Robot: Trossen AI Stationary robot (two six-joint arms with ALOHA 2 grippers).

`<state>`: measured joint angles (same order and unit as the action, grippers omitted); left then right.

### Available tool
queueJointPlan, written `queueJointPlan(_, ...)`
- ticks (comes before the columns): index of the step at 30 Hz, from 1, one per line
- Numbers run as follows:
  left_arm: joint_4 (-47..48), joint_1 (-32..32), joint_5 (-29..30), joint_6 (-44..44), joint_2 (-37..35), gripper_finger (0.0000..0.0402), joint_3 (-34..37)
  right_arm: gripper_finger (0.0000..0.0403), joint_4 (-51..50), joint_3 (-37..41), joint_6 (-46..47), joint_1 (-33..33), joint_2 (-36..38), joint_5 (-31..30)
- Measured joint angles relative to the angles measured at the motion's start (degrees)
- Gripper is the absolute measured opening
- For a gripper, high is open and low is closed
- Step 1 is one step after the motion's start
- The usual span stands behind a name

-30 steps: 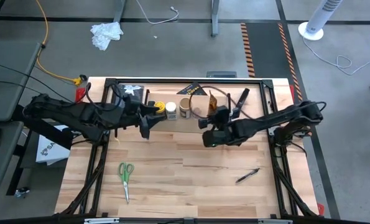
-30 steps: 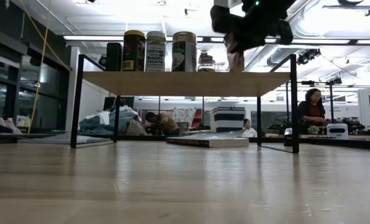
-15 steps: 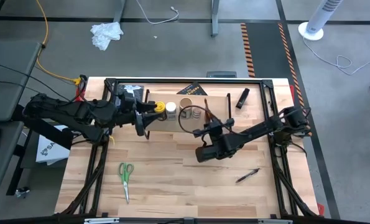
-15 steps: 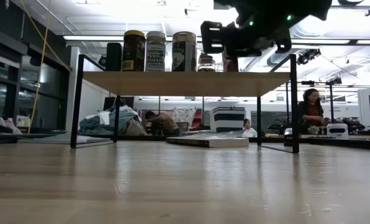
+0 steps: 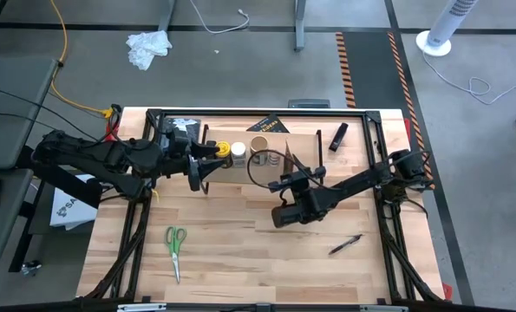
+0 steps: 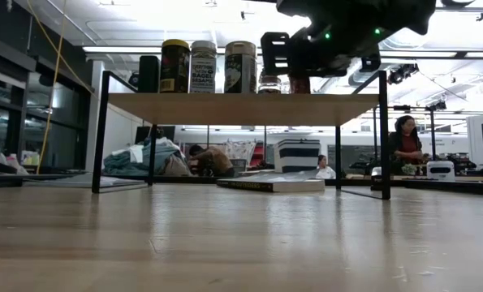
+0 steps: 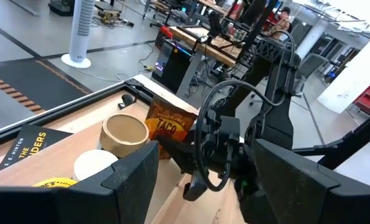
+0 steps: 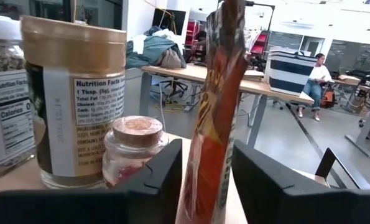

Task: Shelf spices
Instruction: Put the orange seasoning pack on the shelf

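Note:
The shelf [image 6: 225,99] carries a row of spices: a small black tin [image 6: 148,73], a yellow-lidded jar [image 6: 175,66], a white-lidded jar [image 6: 202,66], a tan-lidded jar [image 8: 73,99] and a tiny cork-topped jar [image 8: 132,152]. The orange-brown packet [image 8: 212,93] stands upright on the shelf top beside the tiny jar. My right gripper [image 8: 208,162] reaches in level from the table's near side, open, with one finger close on each side of the packet. My left gripper [image 7: 203,186] hovers open at the shelf's left end [image 5: 210,163], holding nothing. My right gripper has its fingers [image 8: 157,180] at both flat faces of the packet's lower half [image 8: 203,149], level, from the near side. I cannot tell whether they touch it. The packet stands upright with its bottom on the shelf top.
A dark book [image 5: 271,124] lies under the shelf's far side. Green-handled scissors [image 5: 175,243] lie near left, a black marker [image 5: 345,245] near right, and a small black object [image 5: 338,136] far right. Bare wood stretches between the shelf and the near edge. People sit in the room beyond.
My right gripper has come down and drawn toward the table's near edge and a little left, rolling its wrist. The packet has gone down with it and now stands on edge on the shelf next to the tiny jar.

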<state>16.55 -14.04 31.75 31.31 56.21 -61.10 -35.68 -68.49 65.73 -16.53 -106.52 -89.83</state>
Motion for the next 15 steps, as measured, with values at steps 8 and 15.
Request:
queueJointPlan(8, -0.1, 0.0, -0.1, 0.0, 0.0, 0.0257, 0.0, 0.0171, -0.6, -1.4, -3.1, -0.9, 0.0, 0.0)
queueJointPlan(15, 0.3, 0.3, 0.9, -0.3, -0.3, 0.0257, 0.0, 0.0228, -1.7, -3.8, -12.4, -1.3, 0.0, 0.6)
